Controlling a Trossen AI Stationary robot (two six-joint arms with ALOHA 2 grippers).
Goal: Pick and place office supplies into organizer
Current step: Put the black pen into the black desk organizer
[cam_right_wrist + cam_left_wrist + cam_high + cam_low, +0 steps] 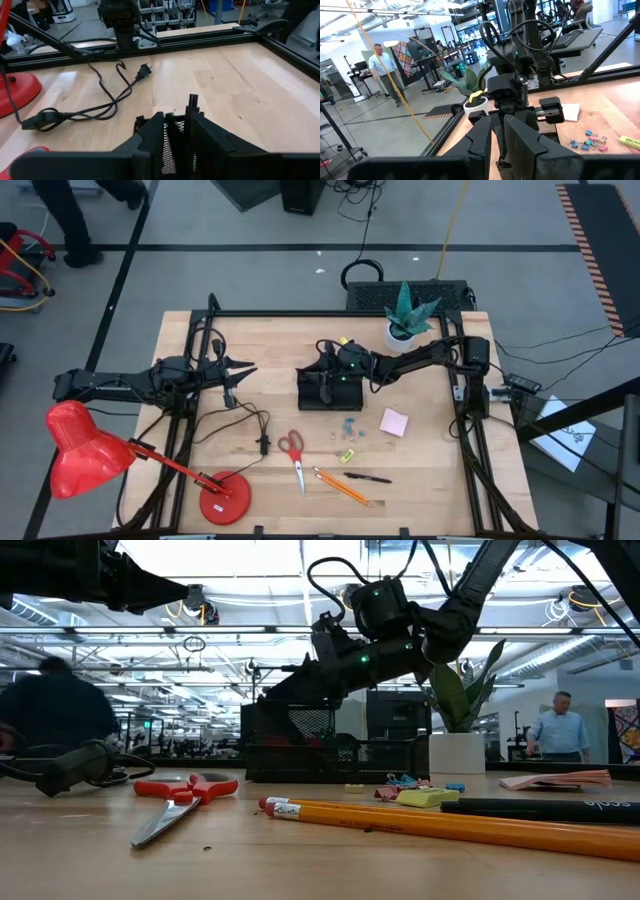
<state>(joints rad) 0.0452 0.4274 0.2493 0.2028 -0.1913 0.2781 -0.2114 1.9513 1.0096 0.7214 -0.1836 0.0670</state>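
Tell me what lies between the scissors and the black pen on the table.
In the high view, two orange pencils lie between the scissors and the pen, angled side by side.

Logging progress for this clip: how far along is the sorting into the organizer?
Early stage. The right tool is over the organizer, with a black item upright between its fingers in the right wrist view, apparently a pen being dropped in. Left on the table: scissors, pencils, one pen, sticky pad, clips, yellow piece. The left tool waits aside.

organizer [322,390]: black mesh
scissors [293,452]: red handles
pencils [343,487]: orange
pen [367,477]: black
sticky-note pad [394,422]: pink
clips [348,430]: blue
lamp [82,448]: red
plant pot [401,336]: white
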